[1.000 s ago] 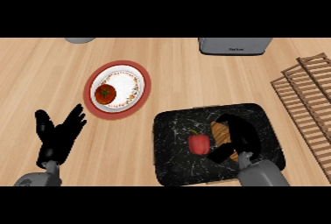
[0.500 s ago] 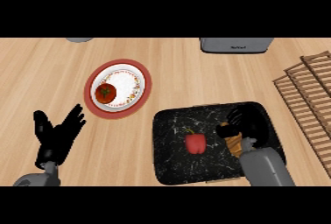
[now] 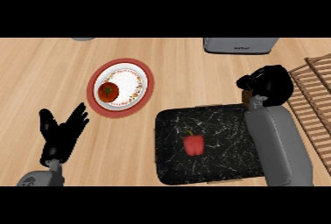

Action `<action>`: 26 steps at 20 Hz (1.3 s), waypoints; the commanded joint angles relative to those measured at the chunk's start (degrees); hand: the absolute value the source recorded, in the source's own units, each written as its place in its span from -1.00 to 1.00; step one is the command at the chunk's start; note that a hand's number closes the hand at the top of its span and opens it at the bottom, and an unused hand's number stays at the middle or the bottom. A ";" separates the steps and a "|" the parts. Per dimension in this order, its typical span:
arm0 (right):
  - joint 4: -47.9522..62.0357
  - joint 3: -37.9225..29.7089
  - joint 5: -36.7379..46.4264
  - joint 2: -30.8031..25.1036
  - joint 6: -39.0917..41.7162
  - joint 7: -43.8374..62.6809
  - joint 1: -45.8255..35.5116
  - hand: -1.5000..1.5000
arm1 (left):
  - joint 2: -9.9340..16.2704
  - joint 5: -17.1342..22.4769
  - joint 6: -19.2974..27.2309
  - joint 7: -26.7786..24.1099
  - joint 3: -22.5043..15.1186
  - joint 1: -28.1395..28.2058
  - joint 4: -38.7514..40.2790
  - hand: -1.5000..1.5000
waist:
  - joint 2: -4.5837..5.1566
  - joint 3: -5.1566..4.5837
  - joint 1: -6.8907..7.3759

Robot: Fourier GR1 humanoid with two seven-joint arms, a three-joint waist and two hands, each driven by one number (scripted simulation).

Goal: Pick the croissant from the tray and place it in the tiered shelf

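Note:
My right hand hangs above the counter just past the far right corner of the black marbled tray. Its fingers are curled round the brown croissant, of which only a small edge shows below the hand. The wooden slatted tiered shelf stands right beside that hand at the view's right edge. A red bell pepper lies in the left part of the tray. My left hand rests open at the lower left, fingers up.
A red-rimmed white plate with a tomato on it lies left of the tray. A grey appliance stands at the counter's far edge, behind my right hand.
My right hand closed on the croissant in the tray, lifted it and carried it away from me and to the right, toward the shelf. The left hand stayed put.

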 commanded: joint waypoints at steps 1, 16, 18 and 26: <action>0.21 -0.12 12.18 -0.10 0.01 16.24 -9.99 1.00 | 0.49 0.49 -0.29 0.59 0.86 -1.27 0.61 0.00 | -0.34 -0.08 -0.22; -8.51 -13.20 31.32 -4.16 22.62 18.18 -28.13 1.00 | -0.30 0.19 0.04 -1.65 1.41 2.40 0.43 0.00 | -0.82 0.02 -1.79; -8.57 -15.65 32.35 -5.38 24.32 16.84 -29.62 1.00 | 0.00 0.35 0.36 1.05 1.22 1.43 -1.10 0.00 | -0.75 0.08 -1.58; -13.17 -22.13 34.27 -10.96 29.64 8.88 -30.70 1.00 | 0.56 0.58 -0.96 -0.82 2.81 -0.74 3.13 0.00 | -0.38 0.07 -1.99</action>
